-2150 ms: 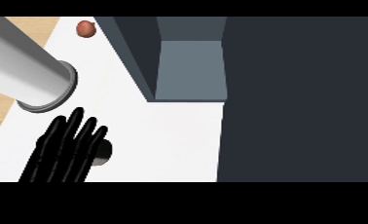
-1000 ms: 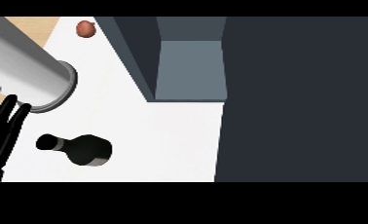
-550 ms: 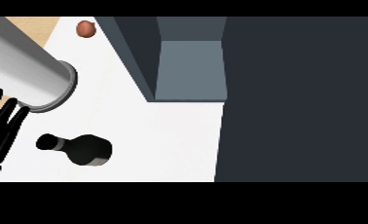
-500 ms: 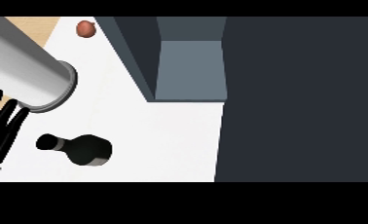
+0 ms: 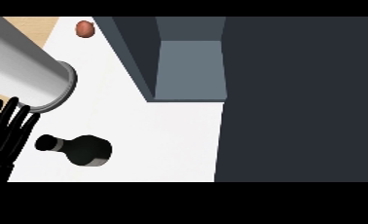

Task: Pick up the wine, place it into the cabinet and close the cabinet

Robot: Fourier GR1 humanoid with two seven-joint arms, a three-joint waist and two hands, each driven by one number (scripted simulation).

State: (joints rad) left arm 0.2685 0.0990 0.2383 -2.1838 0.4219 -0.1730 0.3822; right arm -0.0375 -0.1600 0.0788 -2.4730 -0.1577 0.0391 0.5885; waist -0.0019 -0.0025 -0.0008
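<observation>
The wine bottle (image 5: 84, 149) is dark and stands on the white counter (image 5: 165, 135), its neck (image 5: 49, 142) pointing left. My left hand (image 5: 13, 126) shows at the left edge as straight black fingers beside a grey cylinder (image 5: 32, 79). It is open, just left of the bottle's neck and not touching it. The open cabinet (image 5: 191, 67) lies up and to the right of the bottle, showing a grey inside and a dark side panel (image 5: 133, 52). My right hand is not in view.
A small reddish-brown round object (image 5: 85, 28) lies on the counter at the top left. A large dark surface (image 5: 291, 99) fills the right half of the view. A strip of wood-coloured surface (image 5: 28, 26) shows at the far top left.
My left hand, which covered the bottle two seconds ago, has drawn back to the left edge and left the bottle uncovered. Over the last second it has barely shifted.
</observation>
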